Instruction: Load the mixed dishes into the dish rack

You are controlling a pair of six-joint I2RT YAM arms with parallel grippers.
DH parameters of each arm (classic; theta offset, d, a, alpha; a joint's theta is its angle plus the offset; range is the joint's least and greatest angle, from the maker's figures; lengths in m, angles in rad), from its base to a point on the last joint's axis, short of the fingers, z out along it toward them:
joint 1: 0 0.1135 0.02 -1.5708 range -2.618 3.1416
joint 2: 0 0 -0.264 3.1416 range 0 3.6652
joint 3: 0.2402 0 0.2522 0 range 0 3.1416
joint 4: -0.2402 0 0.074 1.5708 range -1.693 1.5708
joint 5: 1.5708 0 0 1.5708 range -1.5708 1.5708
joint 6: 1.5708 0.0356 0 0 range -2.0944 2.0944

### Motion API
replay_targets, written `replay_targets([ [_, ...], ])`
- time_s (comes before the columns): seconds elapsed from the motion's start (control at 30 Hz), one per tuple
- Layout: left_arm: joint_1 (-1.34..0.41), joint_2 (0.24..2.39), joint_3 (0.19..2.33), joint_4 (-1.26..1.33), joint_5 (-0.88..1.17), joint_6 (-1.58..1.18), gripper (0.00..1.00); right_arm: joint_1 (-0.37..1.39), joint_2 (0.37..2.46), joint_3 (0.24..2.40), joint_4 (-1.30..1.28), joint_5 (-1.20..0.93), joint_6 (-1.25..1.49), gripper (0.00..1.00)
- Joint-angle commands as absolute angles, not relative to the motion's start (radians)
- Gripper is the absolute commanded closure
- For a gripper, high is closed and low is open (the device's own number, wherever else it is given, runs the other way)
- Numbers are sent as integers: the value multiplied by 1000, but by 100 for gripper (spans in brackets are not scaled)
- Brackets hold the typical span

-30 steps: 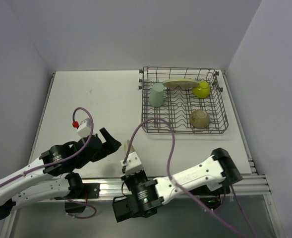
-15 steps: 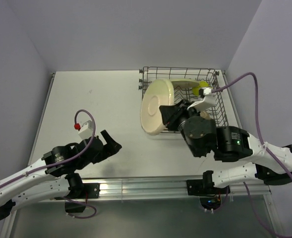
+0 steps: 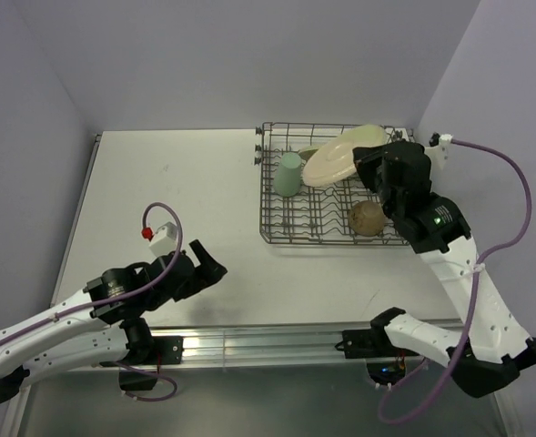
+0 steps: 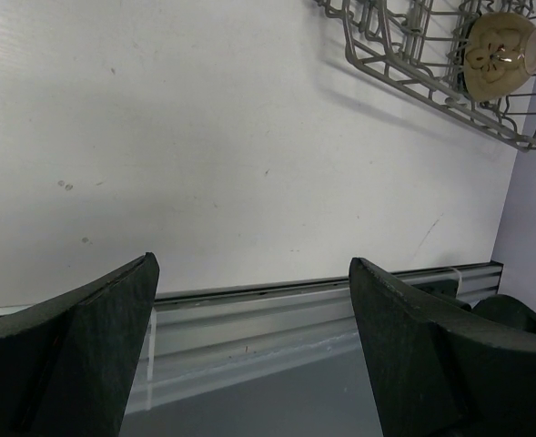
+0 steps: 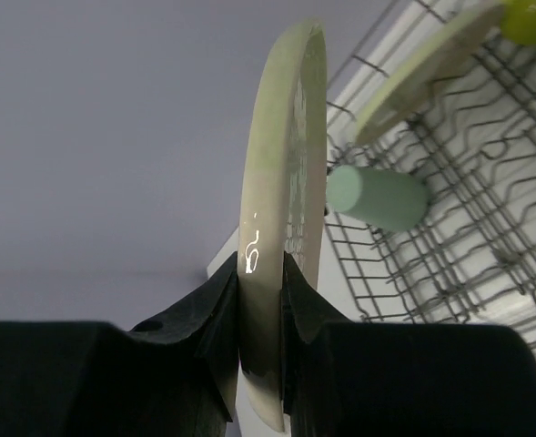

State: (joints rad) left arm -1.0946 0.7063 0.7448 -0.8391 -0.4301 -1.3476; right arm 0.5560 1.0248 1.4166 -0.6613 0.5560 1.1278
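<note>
My right gripper (image 3: 369, 166) is shut on the rim of a cream plate (image 3: 340, 157) and holds it tilted above the back of the grey wire dish rack (image 3: 281, 235). In the right wrist view the plate (image 5: 281, 164) stands edge-on between my fingers (image 5: 215, 314). In the rack lie a pale mint cup (image 3: 288, 174), a small brownish cup (image 3: 366, 218) and a second cream plate (image 5: 427, 66). The lime-green bowl (image 5: 533, 14) sits beside that plate. My left gripper (image 3: 209, 264) is open and empty over the near table, left of the rack.
The white table (image 3: 176, 191) spreads left of the rack. A metal rail (image 3: 277, 339) runs along the near edge. Grey walls close in the back and both sides. The left wrist view shows the rack's corner (image 4: 377, 56) and the brownish cup (image 4: 497, 53).
My right arm has swung the plate from over the rack's front left to above its back right. The plate now lies flatter. My left arm has barely moved.
</note>
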Motion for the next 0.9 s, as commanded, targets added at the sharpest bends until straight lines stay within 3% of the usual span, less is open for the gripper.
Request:
replay_targets([
  [0.0, -1100, 692, 724, -789, -413, -1338, 8, 388, 977, 1373, -578, 261, 1310, 100],
  [0.47, -1100, 727, 677, -661, -356, -1309, 8, 172, 1037, 1267, -644, 51, 1538, 100],
  [0.87, -1100, 724, 652, -617, -339, -1292, 7, 126, 1164, 1296, -652, 97, 1652, 100],
])
